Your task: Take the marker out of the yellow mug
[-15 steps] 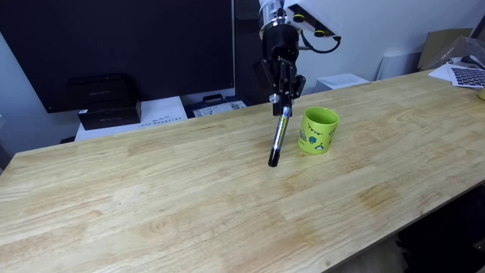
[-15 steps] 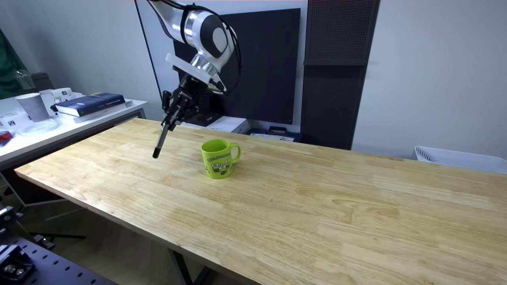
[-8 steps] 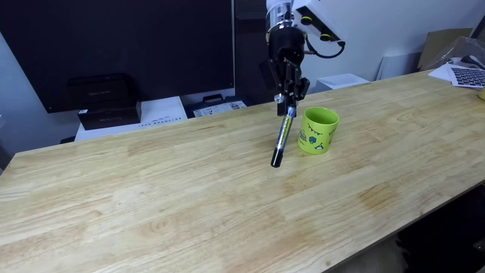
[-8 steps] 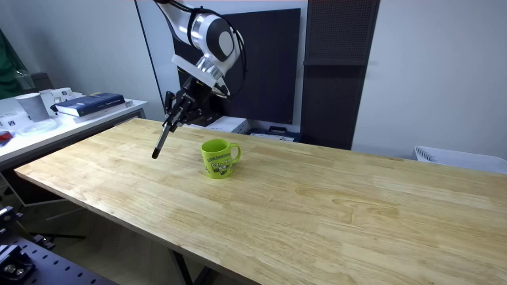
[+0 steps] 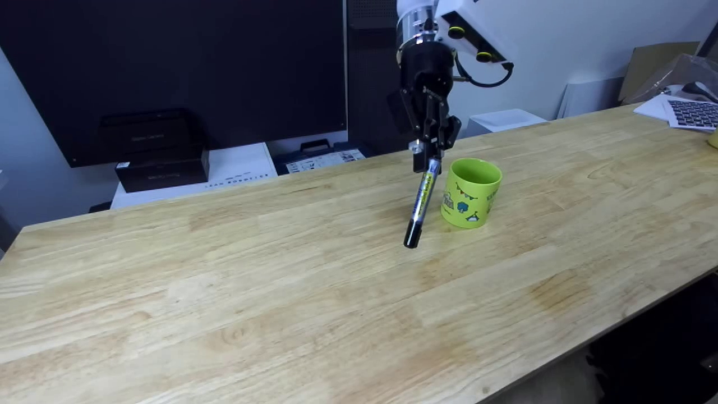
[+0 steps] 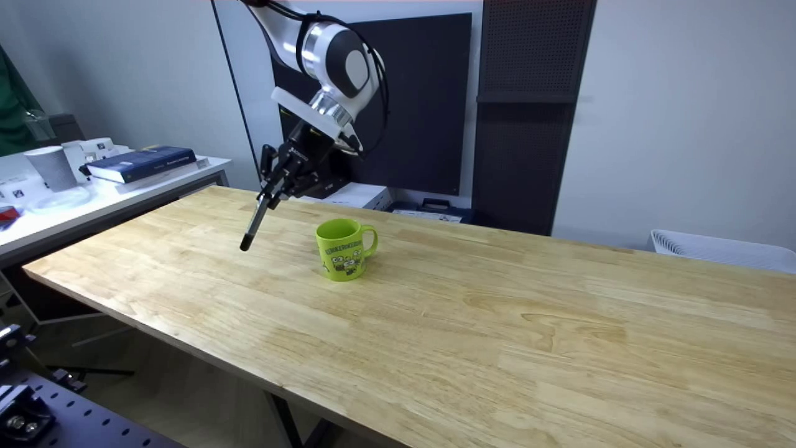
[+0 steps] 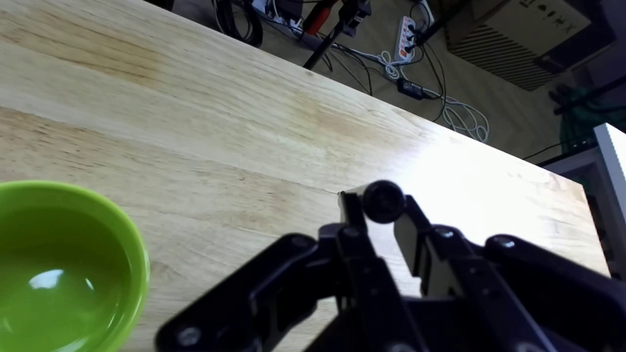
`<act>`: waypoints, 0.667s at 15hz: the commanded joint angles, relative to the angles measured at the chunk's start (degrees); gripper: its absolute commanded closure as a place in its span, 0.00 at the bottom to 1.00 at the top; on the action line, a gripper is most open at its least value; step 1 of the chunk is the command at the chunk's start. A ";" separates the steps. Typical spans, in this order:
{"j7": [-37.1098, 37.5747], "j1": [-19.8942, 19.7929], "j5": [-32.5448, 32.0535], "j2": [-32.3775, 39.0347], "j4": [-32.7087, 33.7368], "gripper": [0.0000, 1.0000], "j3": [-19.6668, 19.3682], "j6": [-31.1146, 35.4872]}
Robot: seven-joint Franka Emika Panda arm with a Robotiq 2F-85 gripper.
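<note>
My gripper (image 5: 431, 160) is shut on the marker (image 5: 422, 199), holding it by its upper end. The marker is silvery with blue and yellow print and a black lower end. It hangs tilted beside the yellow mug (image 5: 470, 196), outside it; whether its lower tip touches the table I cannot tell. The gripper (image 6: 268, 194), marker (image 6: 255, 216) and mug (image 6: 342, 252) also show in the other camera's exterior view. In the wrist view the marker's round dark end (image 7: 384, 201) sits between the fingertips. The mug (image 7: 54, 298) stands upright at the left there, its visible inside empty.
The wooden table (image 5: 224, 292) carries the mug. A keyboard (image 5: 695, 114) and papers lie at its far right end. A side table (image 6: 214, 167) with a book (image 6: 143, 163) and a grey cup (image 6: 52, 168) stands at the left in an exterior view.
The gripper has shifted slightly right in an exterior view, carrying the marker closer to the mug. The grip and the mug's place are unchanged.
</note>
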 commanded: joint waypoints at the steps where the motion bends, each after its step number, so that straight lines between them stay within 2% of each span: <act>1: 0.10 -0.14 -0.15 0.17 0.27 0.78 0.17 -0.15; 2: 0.09 -0.14 -0.15 0.17 0.27 0.94 0.17 -0.15; 10: -0.17 -1.95 -0.57 2.37 1.52 0.94 -1.47 -0.13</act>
